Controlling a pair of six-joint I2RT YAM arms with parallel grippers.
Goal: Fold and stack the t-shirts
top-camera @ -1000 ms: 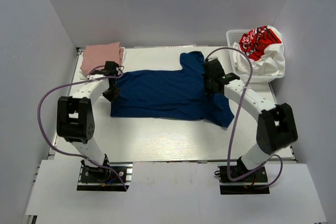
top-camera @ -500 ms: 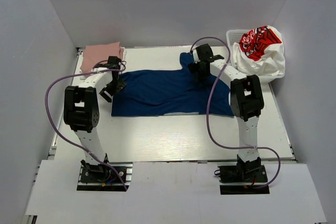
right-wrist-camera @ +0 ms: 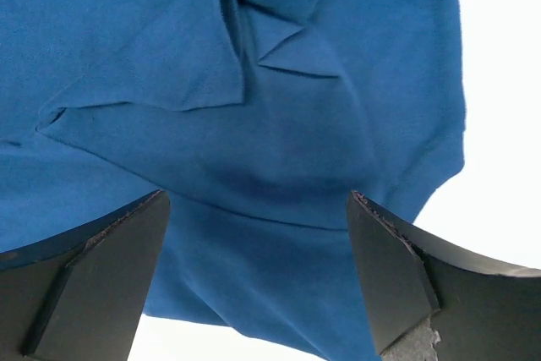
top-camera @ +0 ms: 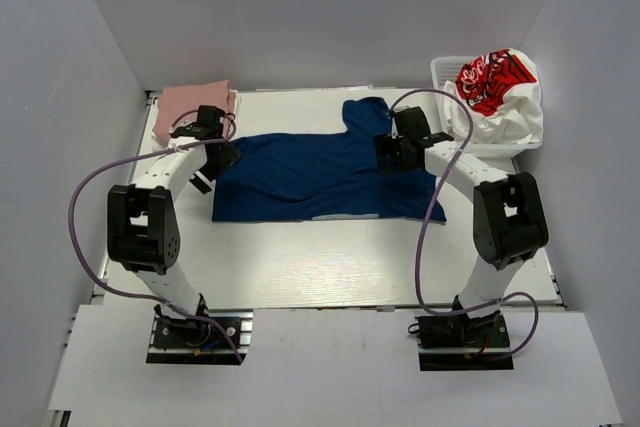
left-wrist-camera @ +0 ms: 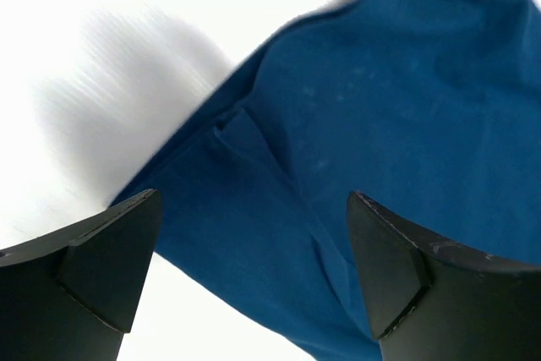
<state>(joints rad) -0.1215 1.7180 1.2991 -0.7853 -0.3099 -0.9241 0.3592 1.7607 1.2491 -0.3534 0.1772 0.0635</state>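
Navy t-shirt (top-camera: 320, 179) lies half-folded across the table (top-camera: 330, 257); left gripper (left-wrist-camera: 254, 202) and right gripper (right-wrist-camera: 258, 199) hover spread wide, empty, likely letting the fold settle.

Left gripper (left-wrist-camera: 252, 200) and right gripper (right-wrist-camera: 258, 196) both hover forward, jaws spread wide.

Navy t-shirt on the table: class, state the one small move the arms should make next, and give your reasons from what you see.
Probably lower the right hand onto the sleeve that sticks out toward the far edge from the navy t-shirt, and close on it. That hand hangs open above the cloth, holding nothing, and the sleeve breaks an otherwise roughly rectangular shape.
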